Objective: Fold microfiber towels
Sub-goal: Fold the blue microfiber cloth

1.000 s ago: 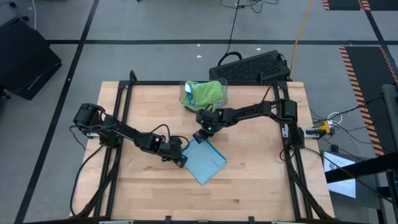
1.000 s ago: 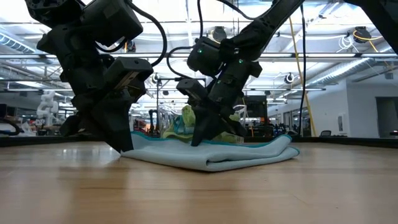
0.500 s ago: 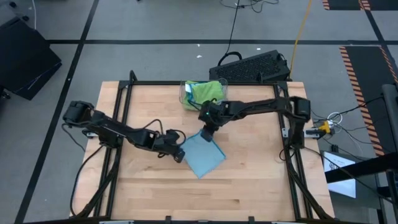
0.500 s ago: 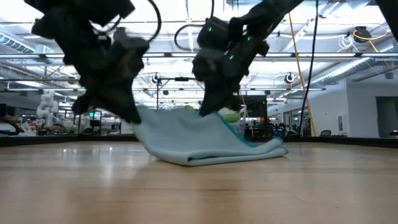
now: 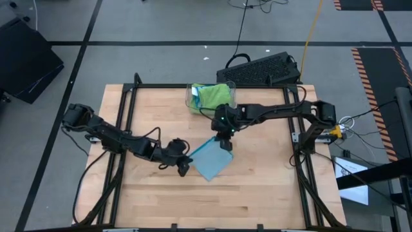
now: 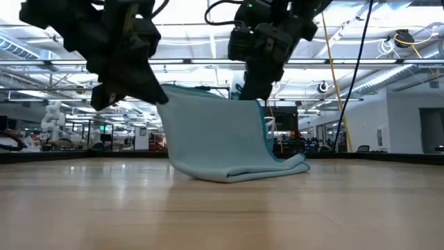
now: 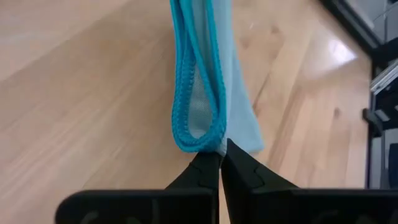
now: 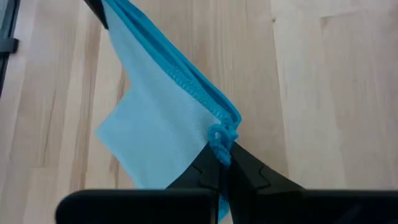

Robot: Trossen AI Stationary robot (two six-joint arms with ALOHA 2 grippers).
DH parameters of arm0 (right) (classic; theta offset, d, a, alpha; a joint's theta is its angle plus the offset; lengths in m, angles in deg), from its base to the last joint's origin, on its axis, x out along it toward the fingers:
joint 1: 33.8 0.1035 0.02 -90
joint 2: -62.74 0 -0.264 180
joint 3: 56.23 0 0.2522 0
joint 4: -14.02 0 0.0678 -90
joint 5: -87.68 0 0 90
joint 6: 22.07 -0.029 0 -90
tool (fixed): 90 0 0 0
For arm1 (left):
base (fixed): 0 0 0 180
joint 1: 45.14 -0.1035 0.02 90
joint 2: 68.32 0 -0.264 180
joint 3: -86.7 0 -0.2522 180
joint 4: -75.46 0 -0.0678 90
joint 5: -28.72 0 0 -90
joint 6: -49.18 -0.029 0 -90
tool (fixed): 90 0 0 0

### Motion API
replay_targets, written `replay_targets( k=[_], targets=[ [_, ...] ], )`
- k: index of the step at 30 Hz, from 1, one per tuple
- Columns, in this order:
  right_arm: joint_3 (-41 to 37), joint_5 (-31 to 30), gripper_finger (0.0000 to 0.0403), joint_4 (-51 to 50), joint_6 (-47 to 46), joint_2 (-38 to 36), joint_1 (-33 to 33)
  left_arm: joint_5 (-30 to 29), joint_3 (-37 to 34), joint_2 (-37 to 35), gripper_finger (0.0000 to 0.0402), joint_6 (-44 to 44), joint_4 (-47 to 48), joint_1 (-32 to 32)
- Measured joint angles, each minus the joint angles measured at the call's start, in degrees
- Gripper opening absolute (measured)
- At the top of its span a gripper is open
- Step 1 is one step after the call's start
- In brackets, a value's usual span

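On the wooden counter (image 5: 257, 187), we are lifting a blue towel (image 5: 211, 159) near the middle, its far fold resting down. The left gripper (image 5: 183, 165) and right gripper (image 5: 224, 140) are each pinching a corner, jaws shut. We judge level, matched corners will be making a clean fold.

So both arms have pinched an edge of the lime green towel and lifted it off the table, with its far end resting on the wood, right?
Not quite: the lifted towel is light blue, as the low view shows. The rest holds: the left gripper and right gripper each pinch its edge, and its lower end rests on the table. The green cloth sits in the bin.
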Motion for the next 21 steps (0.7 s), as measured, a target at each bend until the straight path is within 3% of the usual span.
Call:
replay_targets(
  k=[5,12,16,21],
  targets=[
    [-7.34,-0.03,0.0004,6.98,-2.25,-3.16,0.92,-3.90,2.12,-0.02,0.0004,0.14,1.36,1.91],
    [-20.39,2.62,0.0004,22.21,-4.04,-8.93,0.38,-4.23,8.19,3.36,0.0003,-5.49,1.86,1.94],
    [-26.97,7.15,0.0004,31.09,-7.29,-8.86,0.68,-4.23,11.25,7.24,0.0003,-6.67,9.24,2.17],
    [-31.93,4.21,0.0004,44.28,-9.36,-8.09,1.51,-6.43,12.66,8.04,0.0004,-5.07,16.58,2.62]
  ],
)
